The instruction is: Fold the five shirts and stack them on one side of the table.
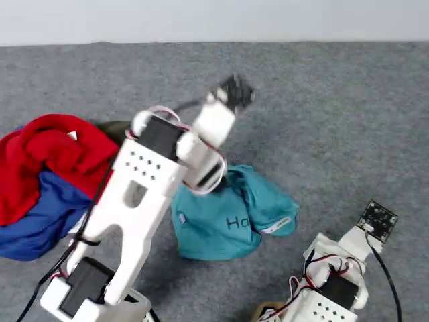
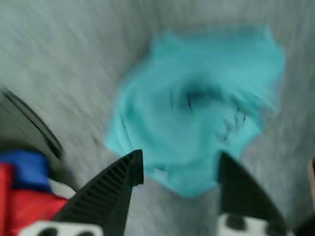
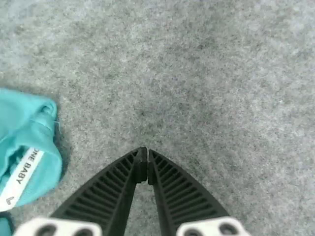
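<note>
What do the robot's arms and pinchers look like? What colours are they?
The left arm and the right arm are white plastic with black motor blocks, rows of little holes, and thin red, white and black cables looping at the joints. The left gripper and the right gripper have black pointed fingers with ridges, set on white bases.

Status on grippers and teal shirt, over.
Left gripper open above crumpled teal shirt. Right gripper shut, empty. Red shirt, blue shirt heaped aside, unfolded.
</note>
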`<control>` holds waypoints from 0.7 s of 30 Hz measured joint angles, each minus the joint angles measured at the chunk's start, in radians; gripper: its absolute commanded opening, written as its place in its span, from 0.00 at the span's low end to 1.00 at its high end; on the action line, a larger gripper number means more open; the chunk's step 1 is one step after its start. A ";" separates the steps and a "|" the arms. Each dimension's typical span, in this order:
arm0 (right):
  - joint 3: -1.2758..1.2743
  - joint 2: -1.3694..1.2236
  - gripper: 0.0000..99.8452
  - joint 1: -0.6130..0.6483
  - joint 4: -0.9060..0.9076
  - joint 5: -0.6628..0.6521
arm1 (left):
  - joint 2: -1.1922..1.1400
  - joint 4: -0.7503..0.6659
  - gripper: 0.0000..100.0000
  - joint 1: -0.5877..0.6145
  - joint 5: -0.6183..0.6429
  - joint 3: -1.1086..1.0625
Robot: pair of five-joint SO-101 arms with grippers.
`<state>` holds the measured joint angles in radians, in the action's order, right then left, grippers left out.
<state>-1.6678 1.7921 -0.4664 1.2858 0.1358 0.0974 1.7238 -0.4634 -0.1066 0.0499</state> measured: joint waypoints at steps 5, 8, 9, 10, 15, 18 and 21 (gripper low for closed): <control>0.000 0.000 0.01 0.000 0.000 0.000 | 0.000 -0.023 0.26 0.011 -0.006 -0.080; 0.000 0.000 0.01 0.000 0.000 0.000 | 0.000 -0.029 0.26 0.072 -0.012 -0.097; 0.000 0.000 0.01 0.000 0.000 0.000 | 0.000 -0.040 0.26 0.103 -0.012 -0.109; 0.000 0.000 0.01 0.000 0.000 0.000 | -0.002 -0.058 0.26 0.135 -0.012 -0.124; 0.000 0.000 0.01 0.000 0.000 0.000 | -0.115 -0.180 0.26 0.290 -0.012 -0.222; 0.000 0.000 0.01 0.000 0.000 0.000 | -0.245 -0.236 0.24 0.364 -0.012 -0.236; 0.000 0.000 0.01 0.000 0.000 0.000 | -0.381 -0.285 0.20 0.471 -0.015 -0.235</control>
<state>-1.6678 1.7921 -0.4664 1.2858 0.1358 -0.2831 1.4385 0.0077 -0.1220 -0.1849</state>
